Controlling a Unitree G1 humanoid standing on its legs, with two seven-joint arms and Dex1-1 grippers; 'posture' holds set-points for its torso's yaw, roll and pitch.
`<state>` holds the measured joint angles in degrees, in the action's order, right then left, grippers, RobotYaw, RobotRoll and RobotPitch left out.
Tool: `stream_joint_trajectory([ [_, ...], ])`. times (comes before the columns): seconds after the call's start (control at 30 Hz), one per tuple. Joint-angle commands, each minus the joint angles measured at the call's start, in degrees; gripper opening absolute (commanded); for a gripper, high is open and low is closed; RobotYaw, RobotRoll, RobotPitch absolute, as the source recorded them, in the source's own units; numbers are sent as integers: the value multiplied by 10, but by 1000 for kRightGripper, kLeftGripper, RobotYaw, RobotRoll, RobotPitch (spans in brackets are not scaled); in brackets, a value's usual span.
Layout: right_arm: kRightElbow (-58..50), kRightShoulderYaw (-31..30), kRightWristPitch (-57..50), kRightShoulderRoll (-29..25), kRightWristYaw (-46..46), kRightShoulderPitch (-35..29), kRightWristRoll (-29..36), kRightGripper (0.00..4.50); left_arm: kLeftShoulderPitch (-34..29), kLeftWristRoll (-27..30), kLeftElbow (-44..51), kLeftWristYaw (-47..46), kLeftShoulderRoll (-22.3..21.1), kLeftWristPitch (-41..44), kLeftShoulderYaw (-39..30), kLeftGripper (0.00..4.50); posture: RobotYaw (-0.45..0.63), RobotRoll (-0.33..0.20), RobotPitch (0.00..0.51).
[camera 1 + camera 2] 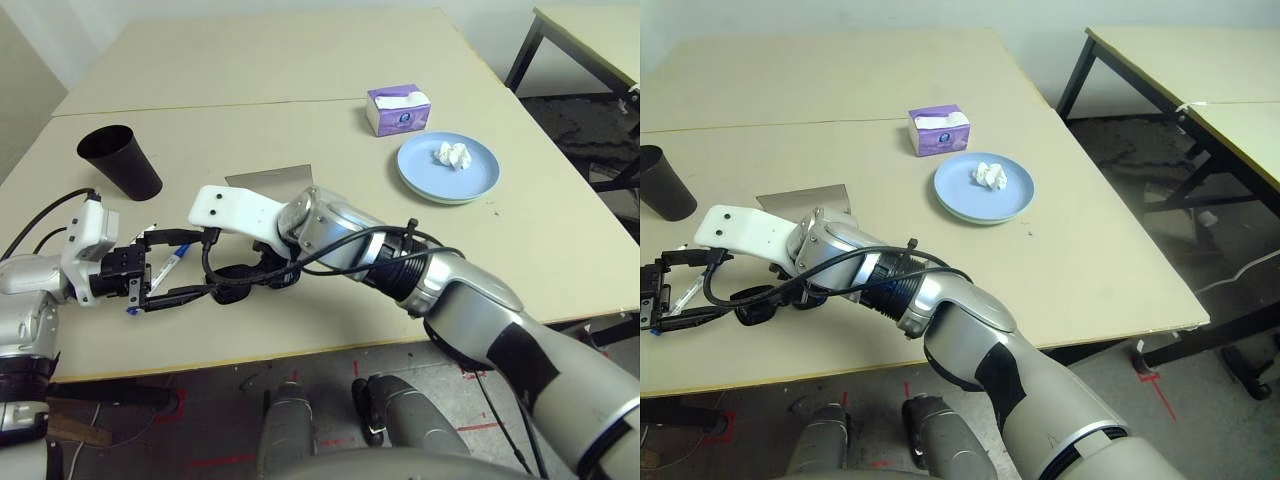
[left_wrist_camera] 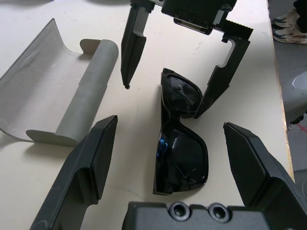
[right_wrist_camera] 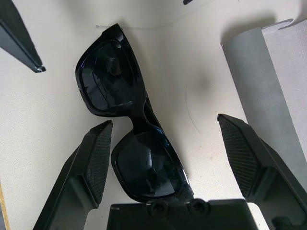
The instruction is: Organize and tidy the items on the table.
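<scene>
- We see the right gripper (image 3: 160,158) with its fingers spread wide and nothing between them; it reaches across to the near left part of the table (image 1: 300,70) and points down at the black sunglasses (image 3: 129,129).
- We see the sunglasses lying flat on the table, between the two right fingers but touching neither pad as far as we can tell; one lens sits close beside one finger, the other lens lies beyond the fingertips.
- We see the left gripper (image 2: 163,163) facing the right one from the left, likewise fully spread and holding nothing, with the same sunglasses between its fingers.
- We see the grey glasses case (image 2: 62,100) lying open just beside the sunglasses, on their far side, and unfilled.
- We see a white pen with a blue cap (image 1: 170,265) on the table by the left gripper.
- We see the black cup (image 1: 120,160) standing upright at the far left, well apart from both grippers.
- We see the blue plate (image 1: 448,168) at the far right with the white tissue wad (image 1: 452,154) resting on it, and the purple tissue box (image 1: 398,108) just beyond the plate.
- We judge the task partly done: the wad sits on its plate, whereas the sunglasses are not yet grasped nor cased and the pen is not yet stowed.
</scene>
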<state>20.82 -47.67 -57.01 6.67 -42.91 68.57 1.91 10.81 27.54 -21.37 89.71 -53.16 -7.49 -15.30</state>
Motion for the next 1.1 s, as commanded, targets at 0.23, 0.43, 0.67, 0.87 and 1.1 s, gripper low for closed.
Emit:
stream_joint_trajectory([
  [0.23, -24, -8, -20, 34, -19, -17, 4, 4460, 18, -14, -24, 9, -2, -10, 7, 4500, -26, 0, 161],
  [0.43, -25, -9, -18, 34, -16, -25, 3, 4460, 23, -16, -28, 9, 2, -14, 10, 4500, -25, 0, 159],
  [0.67, -14, -10, -2, 40, -10, -36, -2, 4460, 25, -15, -31, 9, 1, -16, 8, 4500, -17, 0, 160],
  [0.87, -1, -12, 21, 43, -8, -49, -3, 4460, 24, -14, -30, 7, 0, -16, 6, 4500, -15, 0, 160],
  [1.1, 0, -28, 31, 40, -12, -65, -5, 4460, 23, -13, -31, 7, -1, -17, 4, 4500, -8, 0, 161],
])
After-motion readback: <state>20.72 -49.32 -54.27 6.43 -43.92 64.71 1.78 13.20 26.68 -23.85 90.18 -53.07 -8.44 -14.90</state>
